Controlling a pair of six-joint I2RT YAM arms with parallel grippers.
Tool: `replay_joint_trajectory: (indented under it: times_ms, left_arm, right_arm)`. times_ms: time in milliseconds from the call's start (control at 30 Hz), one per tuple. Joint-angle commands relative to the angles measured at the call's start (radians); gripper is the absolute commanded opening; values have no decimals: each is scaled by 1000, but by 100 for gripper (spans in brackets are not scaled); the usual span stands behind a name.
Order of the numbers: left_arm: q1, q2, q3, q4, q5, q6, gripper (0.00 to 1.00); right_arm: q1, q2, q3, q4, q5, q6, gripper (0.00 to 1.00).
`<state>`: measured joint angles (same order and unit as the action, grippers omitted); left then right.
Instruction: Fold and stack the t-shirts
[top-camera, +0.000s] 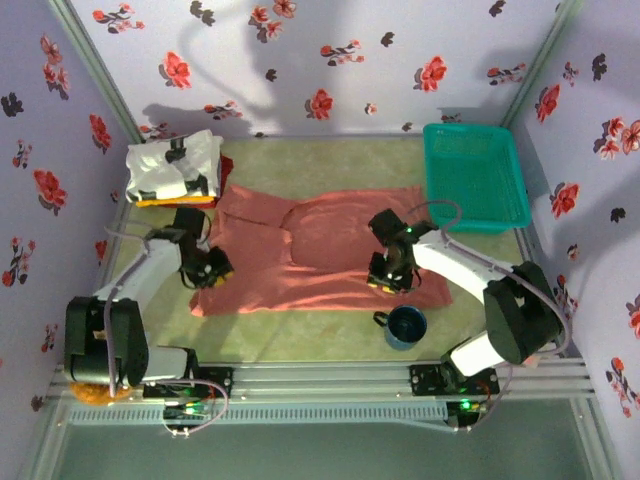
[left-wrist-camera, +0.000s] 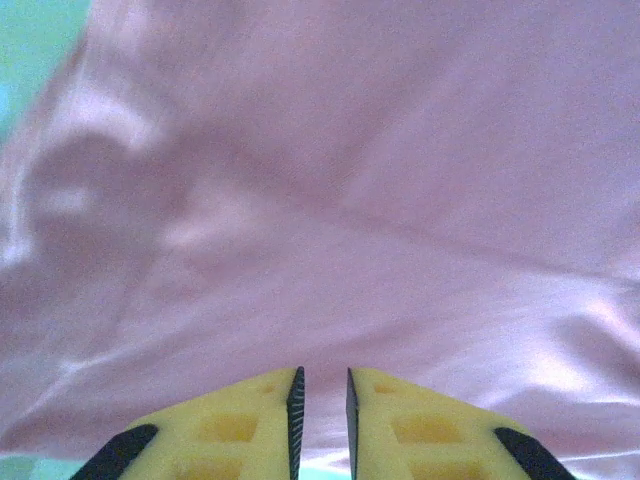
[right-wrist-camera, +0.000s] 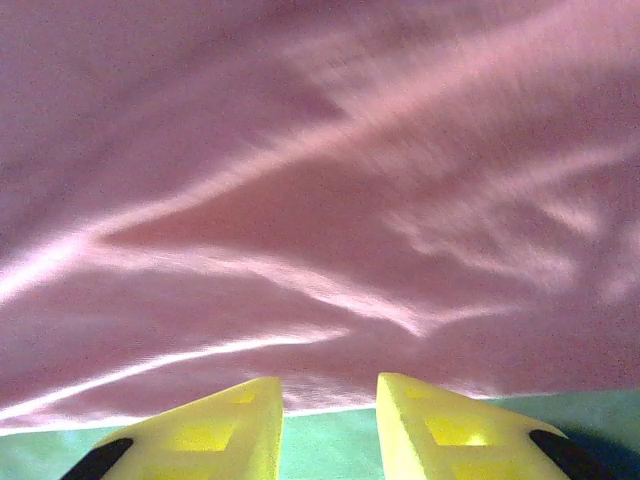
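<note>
Salmon-pink cloth pretty much owns this one. From the top camera you get the layout: the big pink t-shirt (top-camera: 315, 250) is spread across the middle of the green table (top-camera: 300, 335), wrinkled, with a doubled-over patch near its centre. The left gripper (top-camera: 212, 268) sits at the shirt's left edge. The right gripper (top-camera: 388, 277) is down over its near-right part, close to the front hem.

The back-left corner has the stack. A folded white t-shirt (top-camera: 172, 165) with black marks is on top, a yellow one (top-camera: 170, 201) peeks out underneath, and a bit of a red one (top-camera: 226, 168) shows on the right side, just beside the pink shirt's corner. A teal basket (top-camera: 475, 175) sits back-right. A blue mug (top-camera: 405, 327) stands on bare table in front of the shirt, near the right arm.

From up there I honestly can't read the jaw gaps, and that's where the wrist cams help. On the left wrist cam the yellow fingers (left-wrist-camera: 240, 420) are just a thin slit apart with nothing pinched, and pink cloth is right ahead. On the right wrist cam the fingers (right-wrist-camera: 215, 430) stand noticeably wider, with bare green table in the gap and the shirt's hem running just past the tips. So both are empty, with the left narrow and the right a bit wider.
</note>
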<state>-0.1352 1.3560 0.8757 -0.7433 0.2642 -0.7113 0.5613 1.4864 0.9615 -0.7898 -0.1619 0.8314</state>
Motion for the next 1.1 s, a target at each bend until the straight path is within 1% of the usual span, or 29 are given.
replay_joint_trajectory:
  times_ms: [0,100,167,267,367,433,533,700,833,1000,1067]
  left_arm:
    - [13,92,179,-56,-42,64,25]
    - [20,227,339,-56,-74,132,28]
    - [18,322,449,-68,-139,196,29]
    - [14,448,569,-74,-239,280,29]
    - [14,558,667,-91,-315,332,32]
    - [16,612,716,-100,-356,333,34]
    - [22,662,742,-65,-364,312,36]
    - [22,744,787,-25,-344,280,35]
    - [23,792,832,-27,-347,281,35]
    - [23,830,874,-34,-322,274,34]
    - [22,841,887,-37,-317,273,31]
  right_arm:
    - [-28,-7,82,-66,29,-52,36]
    - [-65,24,129,-67,27,-90,39]
    - [-89,50,166,-69,17,-119,41]
    - [-122,89,225,-86,10,-159,42]
    - [-155,127,274,-105,-1,-186,43]
    - [-172,146,296,-115,-9,-200,43]
    - [-188,168,314,-123,-20,-210,43]
    - [-203,192,322,-129,-39,-215,43]
    - [-216,194,322,-134,-45,-221,43]
    - [-228,192,321,-138,-51,-226,44]
    - [-230,188,318,-138,-51,-227,44]
